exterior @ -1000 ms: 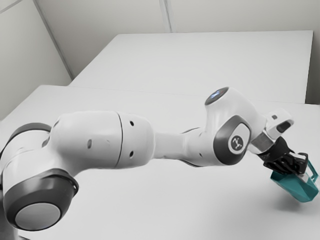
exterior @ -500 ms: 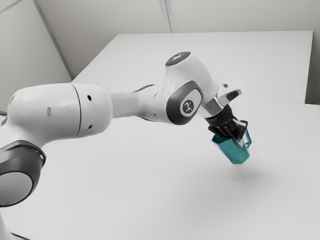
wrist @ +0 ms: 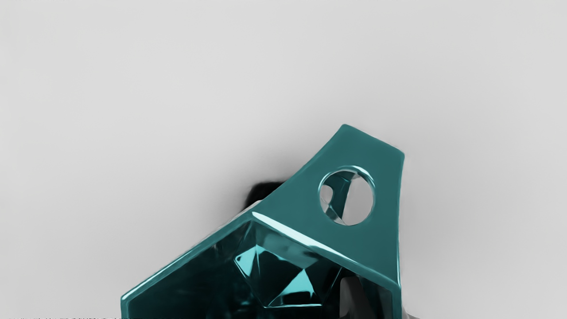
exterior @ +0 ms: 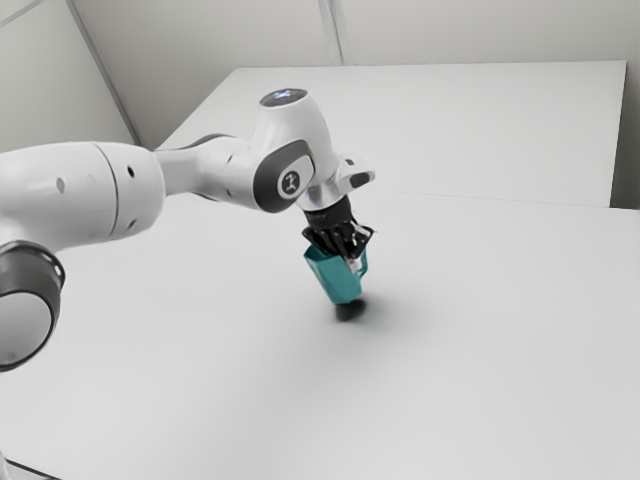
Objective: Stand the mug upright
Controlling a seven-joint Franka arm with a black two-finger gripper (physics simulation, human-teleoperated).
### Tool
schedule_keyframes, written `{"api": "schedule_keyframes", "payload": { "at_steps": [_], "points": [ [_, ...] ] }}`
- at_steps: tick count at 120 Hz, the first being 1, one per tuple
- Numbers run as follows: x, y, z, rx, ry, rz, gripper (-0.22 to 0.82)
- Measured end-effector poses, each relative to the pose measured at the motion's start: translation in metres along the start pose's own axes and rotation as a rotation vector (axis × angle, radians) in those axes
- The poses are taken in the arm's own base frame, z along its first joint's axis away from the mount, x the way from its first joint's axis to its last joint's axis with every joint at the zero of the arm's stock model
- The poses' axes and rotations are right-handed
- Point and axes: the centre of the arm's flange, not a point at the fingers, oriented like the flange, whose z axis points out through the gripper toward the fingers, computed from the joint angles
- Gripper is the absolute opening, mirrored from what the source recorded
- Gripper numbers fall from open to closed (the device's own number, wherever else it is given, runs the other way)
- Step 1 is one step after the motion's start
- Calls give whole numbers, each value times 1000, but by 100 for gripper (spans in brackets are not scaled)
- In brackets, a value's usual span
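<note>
My gripper point(exterior: 352, 258) holds the teal mug point(exterior: 338, 280) by its wall, near the middle of the exterior view. The mug's mouth faces up toward the hand, and its body leans somewhat, with the base toward the exterior view's right. A dark shadow lies right below the base; whether base and table touch, I cannot tell. In the wrist view the gripper point(wrist: 380, 305) has one finger point(wrist: 352, 299) inside the faceted mug point(wrist: 288, 230) and the other just outside the wall, mostly hidden. The handle, with a round hole in its top, sticks out beside them.
The white table point(exterior: 480, 350) spreads around the mug. Behind it stands another white surface point(exterior: 430, 120), with pale walls beyond. The arm reaches in from the exterior view's left.
My hand has carried the mug toward the exterior view's left, first up and away from the near edge. The mug leans less than before, and its shadow is darker and closer beneath it.
</note>
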Motion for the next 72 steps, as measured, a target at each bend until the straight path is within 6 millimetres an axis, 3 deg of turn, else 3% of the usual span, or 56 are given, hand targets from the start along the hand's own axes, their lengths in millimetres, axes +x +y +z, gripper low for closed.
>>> {"api": "schedule_keyframes", "payload": {
  "at_steps": [18,72],
  "points": [
    [7,-38,0,47,-10,-1,-18],
    [12,-117,4,104,-31,16,-18]
  ]
}}
